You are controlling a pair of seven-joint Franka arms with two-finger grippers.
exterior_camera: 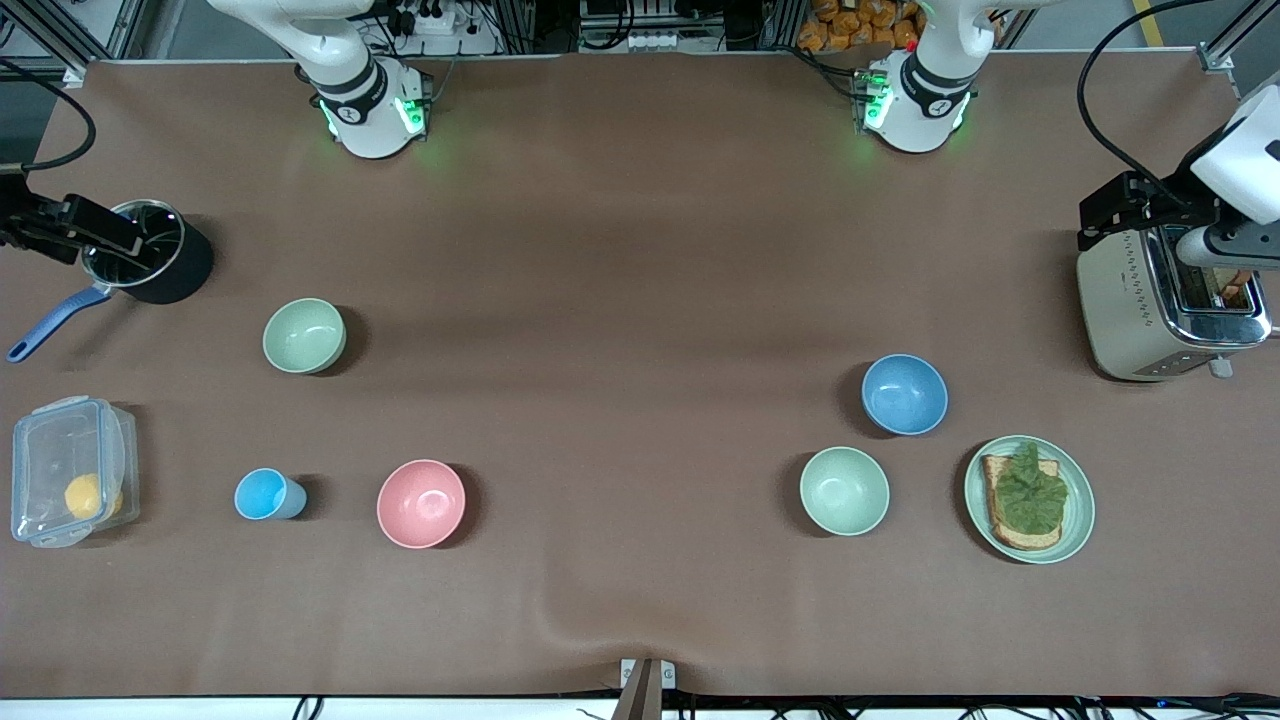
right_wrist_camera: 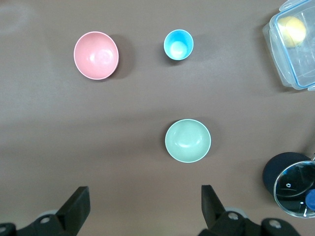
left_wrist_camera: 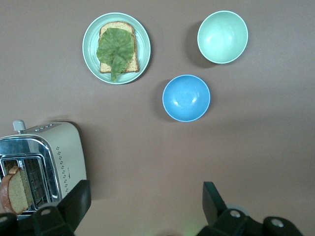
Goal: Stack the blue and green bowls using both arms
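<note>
The blue bowl (exterior_camera: 904, 394) stands upright toward the left arm's end of the table and shows in the left wrist view (left_wrist_camera: 186, 98). The sage-green bowl (exterior_camera: 304, 336) stands upright toward the right arm's end and shows in the right wrist view (right_wrist_camera: 187, 140). My left gripper (exterior_camera: 1120, 212) hangs open and empty high over the toaster's edge (left_wrist_camera: 146, 201). My right gripper (exterior_camera: 80, 228) hangs open and empty high over the pot (right_wrist_camera: 145, 206). Both are well apart from the bowls.
A paler mint bowl (exterior_camera: 844, 490) and a green plate (exterior_camera: 1078, 530) with toast and lettuce lie nearer the front camera than the blue bowl. A toaster (exterior_camera: 1150, 300), black pot (exterior_camera: 165, 262), pink bowl (exterior_camera: 421, 503), light-blue cup (exterior_camera: 264, 494) and clear box (exterior_camera: 68, 483) stand around.
</note>
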